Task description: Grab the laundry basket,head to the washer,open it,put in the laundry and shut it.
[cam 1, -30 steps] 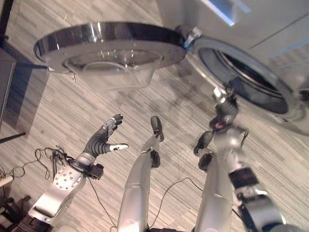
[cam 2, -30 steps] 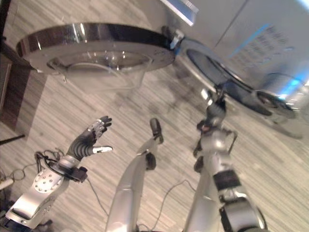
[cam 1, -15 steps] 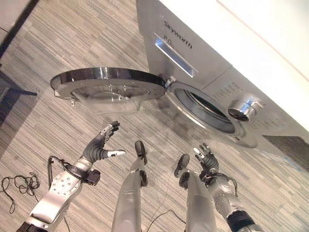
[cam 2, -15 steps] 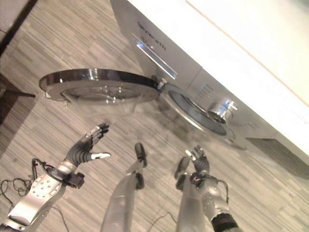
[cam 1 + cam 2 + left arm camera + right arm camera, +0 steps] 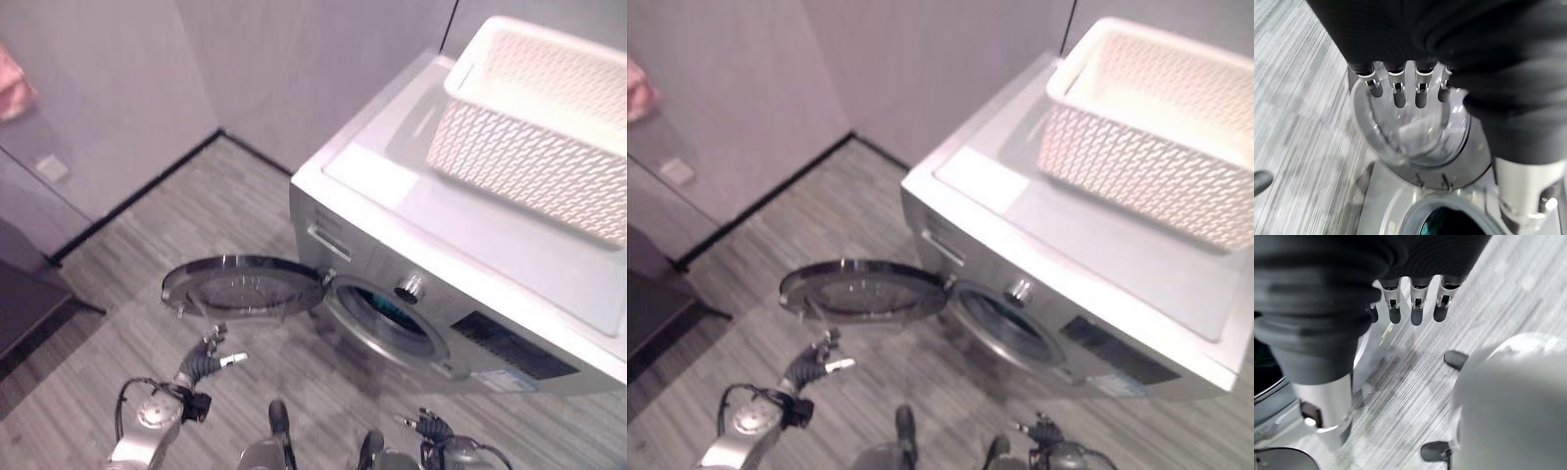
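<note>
Grey plank floor below, washer [image 5: 411,323] door [image 5: 240,287] swung wide — laundry basket [image 5: 534,122] sitting on top. Left hand [image 5: 208,357] and right hand [image 5: 426,426] hang low, fingers loose, empty. Best move: push the washer door firmly shut.

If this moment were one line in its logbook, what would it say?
door: open | basket: on washer top | left hand: open, empty, near door | right hand: open, empty
</note>
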